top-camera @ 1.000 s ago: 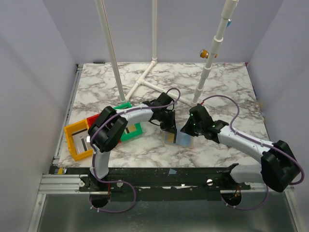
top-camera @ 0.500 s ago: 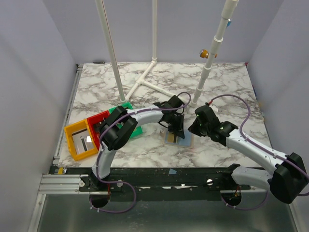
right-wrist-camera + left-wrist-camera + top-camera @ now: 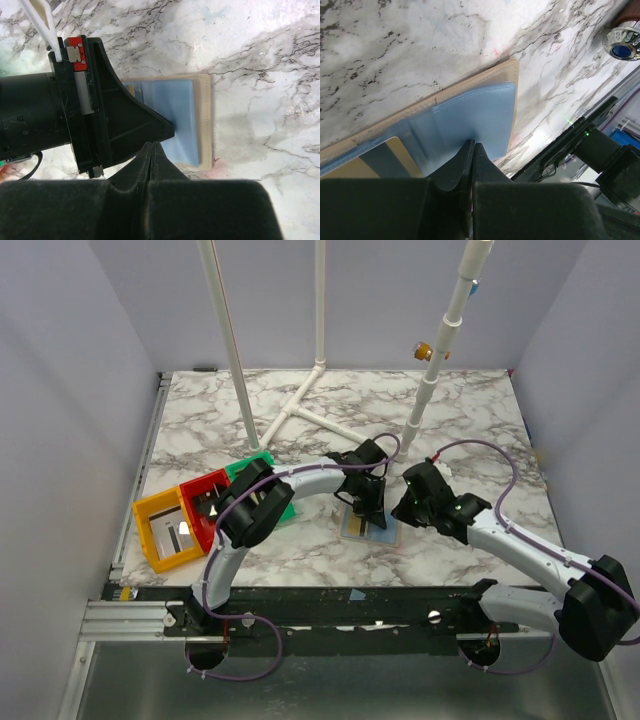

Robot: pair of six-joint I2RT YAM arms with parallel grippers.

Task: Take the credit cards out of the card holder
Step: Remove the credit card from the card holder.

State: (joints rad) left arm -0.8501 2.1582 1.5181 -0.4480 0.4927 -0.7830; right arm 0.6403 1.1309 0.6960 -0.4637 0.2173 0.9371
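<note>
Where the marbled table [image 3: 480, 420] nears its near edge, about midway along, the card holder [image 3: 372, 530] lies flat: a thin beige-tan rectangle with rounded corners and a smooth, pale blue-grey face. At one end of it a yellowish card [image 3: 395, 152] with a dark band shows. The left gripper [image 3: 472, 146] has its jaws pressed together into a narrow black wedge, empty, pointing at the blue face. The right gripper [image 3: 153, 145], likewise closed on nothing, points at the holder's edge just beside it; whether either tip touches, I cannot tell. A yellow bin [image 3: 148, 508], red bin [image 3: 200, 487] and green bin [image 3: 250, 468] sit by the left edge, close together. White pipes [image 3: 300, 405] cross the far half; veined marble stretches rightward from the holder.
</note>
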